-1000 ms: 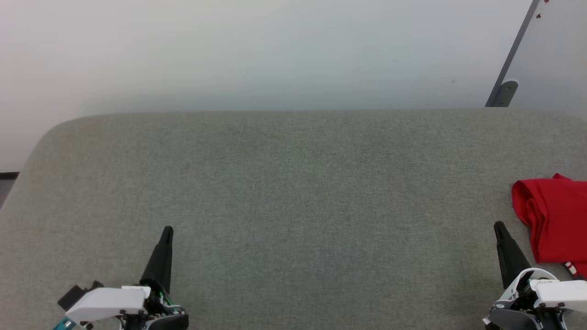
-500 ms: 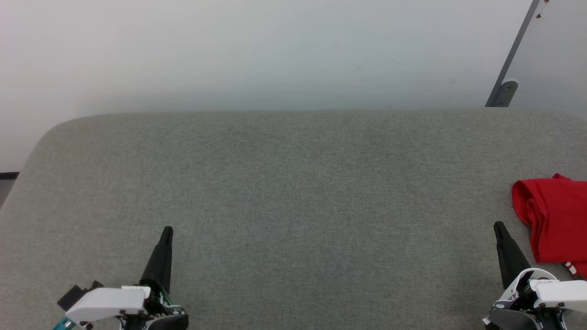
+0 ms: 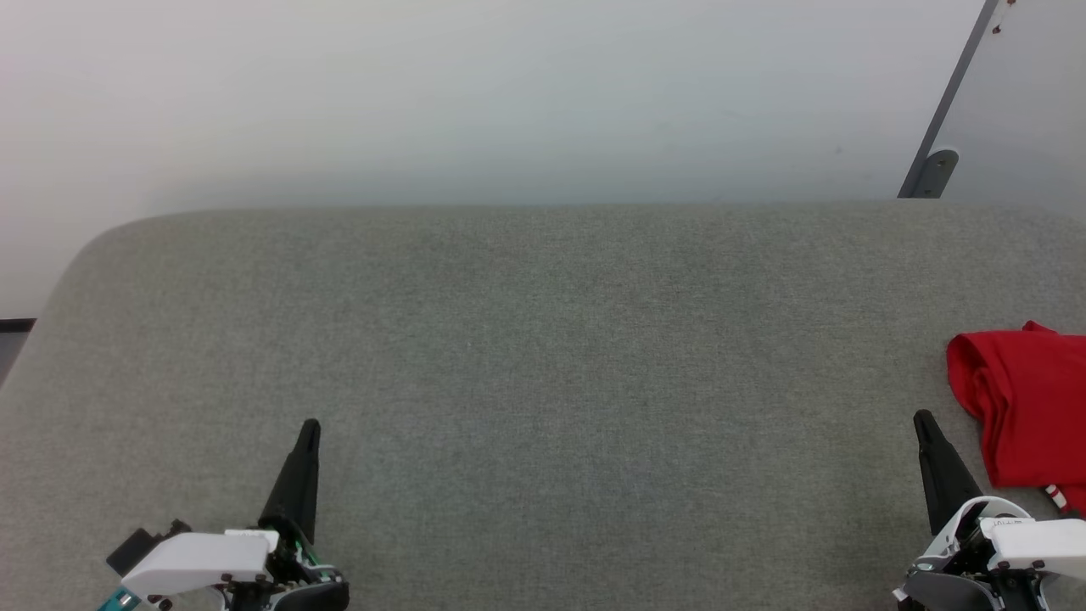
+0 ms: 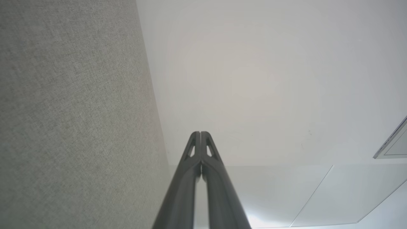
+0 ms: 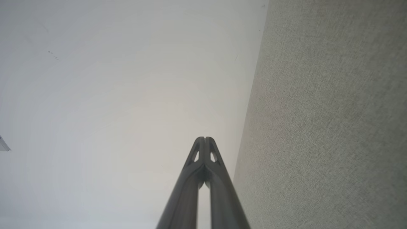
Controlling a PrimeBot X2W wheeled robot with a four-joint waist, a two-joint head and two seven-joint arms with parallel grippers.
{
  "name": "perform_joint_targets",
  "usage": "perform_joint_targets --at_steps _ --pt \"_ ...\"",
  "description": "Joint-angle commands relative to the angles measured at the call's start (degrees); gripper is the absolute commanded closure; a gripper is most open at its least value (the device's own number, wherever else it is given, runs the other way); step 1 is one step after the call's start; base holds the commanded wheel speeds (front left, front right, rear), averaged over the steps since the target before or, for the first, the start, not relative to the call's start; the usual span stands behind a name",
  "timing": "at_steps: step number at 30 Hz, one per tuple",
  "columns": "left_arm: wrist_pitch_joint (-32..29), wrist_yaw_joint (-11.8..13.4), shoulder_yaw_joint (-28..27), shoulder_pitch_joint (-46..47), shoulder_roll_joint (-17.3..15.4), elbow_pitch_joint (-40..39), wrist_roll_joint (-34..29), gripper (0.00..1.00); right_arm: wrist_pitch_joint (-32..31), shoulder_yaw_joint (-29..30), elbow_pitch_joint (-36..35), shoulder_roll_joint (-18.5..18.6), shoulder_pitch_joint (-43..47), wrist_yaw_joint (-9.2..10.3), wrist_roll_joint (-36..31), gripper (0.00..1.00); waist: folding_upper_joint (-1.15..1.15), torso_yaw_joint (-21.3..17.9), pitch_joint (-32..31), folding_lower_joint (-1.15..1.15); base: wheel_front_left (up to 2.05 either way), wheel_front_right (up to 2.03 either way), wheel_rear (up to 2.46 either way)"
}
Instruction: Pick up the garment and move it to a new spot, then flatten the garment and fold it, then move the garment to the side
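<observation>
The right gripper (image 3: 923,420) and the left gripper (image 3: 310,427) both had their fingers pressed together, tip to tip, with nothing between them.

The garment (image 3: 1031,407) lay at the far right of the table (image 3: 543,382), a compact red heap cut off by the edge of the head view. Its left side was rolled over in a thick fold, and a bit of white-and-red trim (image 3: 1055,494) peeked out at its near edge. How neatly it was gathered could not be told, since much of it ran out of view and no lettering showed.

As a judgement, this layout fitted two stages. It could have been a bunched shirt waiting at the side to be picked up and carried to the middle. It could equally have been a folded shirt already set aside, with the arms parked. The pictures did not settle which, so no particular next move could fairly be called for. Any handling of it would fall most naturally to the right arm, whose fingers would have to part before they could take cloth.

The right gripper sat just beside the garment's left edge, apart from it. The left gripper was well apart, across the broad grey table. Each wrist view looked along the joined fingers past the table edge to the pale wall (image 3: 509,102).
</observation>
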State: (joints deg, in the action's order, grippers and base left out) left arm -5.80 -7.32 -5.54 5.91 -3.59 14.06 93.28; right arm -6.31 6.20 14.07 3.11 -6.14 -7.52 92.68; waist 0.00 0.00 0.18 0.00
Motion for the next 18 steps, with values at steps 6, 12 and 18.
perform_joint_targets --at_steps 6,12,18 --pt "-0.22 -0.30 -0.22 0.55 0.11 0.08 -0.31 1.00 -0.20 0.16 0.03 -0.20 -0.17 0.06 -0.10 1.00 0.00 0.00 0.00 0.00 0.00 0.00 0.00" --pt "-0.20 -0.30 -0.27 0.56 0.18 0.08 -0.36 1.00 -0.24 0.19 0.03 -0.21 -0.18 0.06 -0.10 1.00 0.00 0.00 0.00 0.00 0.00 0.00 0.00" --pt "-0.29 -0.30 -0.35 0.57 0.23 0.09 -0.45 1.00 -0.27 0.20 0.03 -0.24 -0.18 0.06 -0.13 1.00 0.00 0.00 0.00 0.00 0.00 0.00 0.00"
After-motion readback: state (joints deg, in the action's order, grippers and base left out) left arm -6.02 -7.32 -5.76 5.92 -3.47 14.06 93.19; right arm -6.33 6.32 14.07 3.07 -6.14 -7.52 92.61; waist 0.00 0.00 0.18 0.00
